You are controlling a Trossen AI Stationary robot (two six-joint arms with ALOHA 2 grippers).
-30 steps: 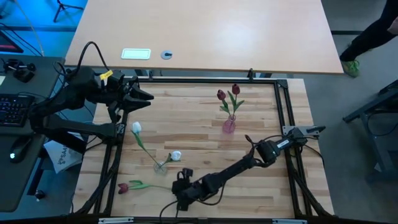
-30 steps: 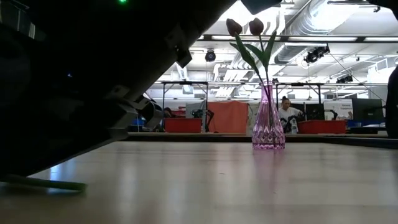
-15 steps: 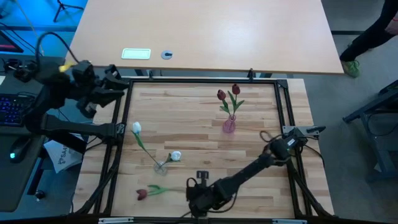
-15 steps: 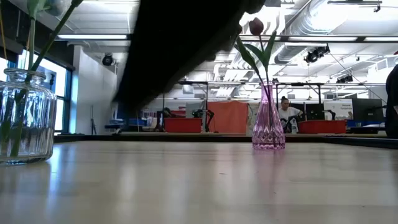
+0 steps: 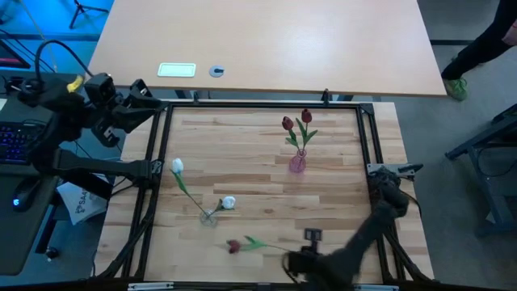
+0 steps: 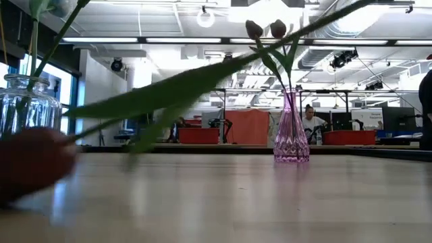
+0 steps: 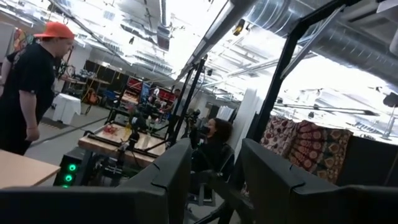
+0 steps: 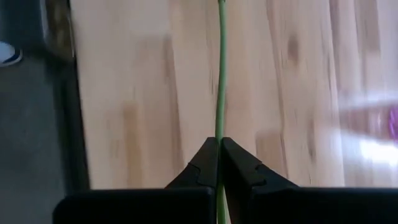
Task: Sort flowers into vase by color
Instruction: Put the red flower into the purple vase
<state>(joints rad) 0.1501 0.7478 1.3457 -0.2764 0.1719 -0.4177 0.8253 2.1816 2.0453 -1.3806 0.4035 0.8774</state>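
Dark red tulip (image 5: 233, 246) stem pinched in right gripper (image 8: 218, 163), jaws closed

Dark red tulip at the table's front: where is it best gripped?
At its bare stem end, coming from the right arm's side: the head and leaf lie at the other end. The right gripper is shut there.

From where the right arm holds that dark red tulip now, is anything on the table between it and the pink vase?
Nothing visible. The right gripper is shut on the dark red tulip's green stem near the front edge; only bare wooden tabletop lies toward the pink glass vase. The clear glass vase stands off to the side.
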